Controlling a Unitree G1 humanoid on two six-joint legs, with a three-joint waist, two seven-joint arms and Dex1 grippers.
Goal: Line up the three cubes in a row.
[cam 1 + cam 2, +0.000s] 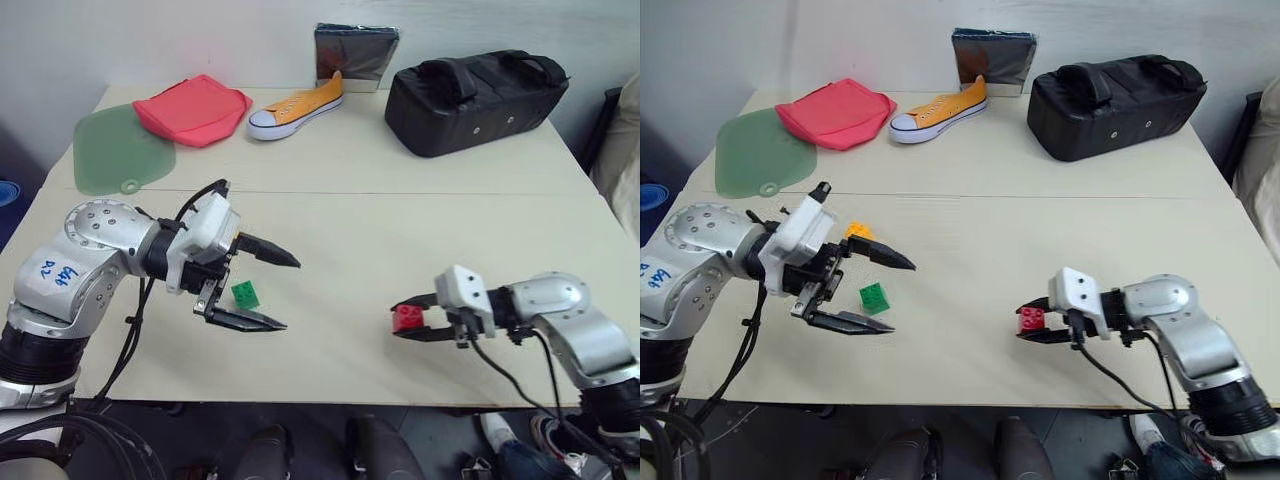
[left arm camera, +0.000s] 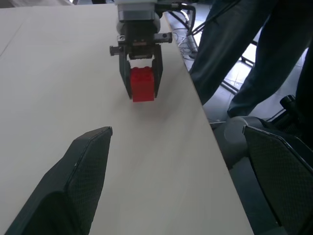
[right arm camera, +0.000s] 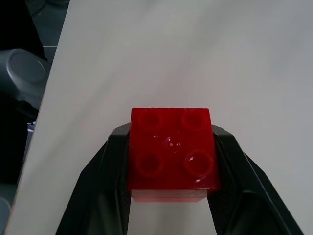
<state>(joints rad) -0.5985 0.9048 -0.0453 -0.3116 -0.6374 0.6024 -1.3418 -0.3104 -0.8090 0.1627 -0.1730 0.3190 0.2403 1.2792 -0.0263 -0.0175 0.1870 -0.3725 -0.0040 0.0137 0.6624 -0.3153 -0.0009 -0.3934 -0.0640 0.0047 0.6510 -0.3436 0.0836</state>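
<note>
Studded red cube [image 3: 172, 154] — glossy plastic

partly hidden cubes and cropped edges

your left gripper [image 1: 872, 294] covers most of the yellow-orange cube [image 1: 859, 231]; the red cube [image 3: 172, 152] has its sides masked by black fingers [image 3: 105, 181]; a person's legs [image 2: 254, 54] run off frame.

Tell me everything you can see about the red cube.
The red cube is a small block of glossy plastic with four round studs on its top face. It sits upright, studs up, clamped between the two black fingers of the right gripper, which press on opposite sides. It is near the table's front edge on the robot's right, well apart from the green cube. Whether it rests on the tabletop or is just above it cannot be told.
</note>
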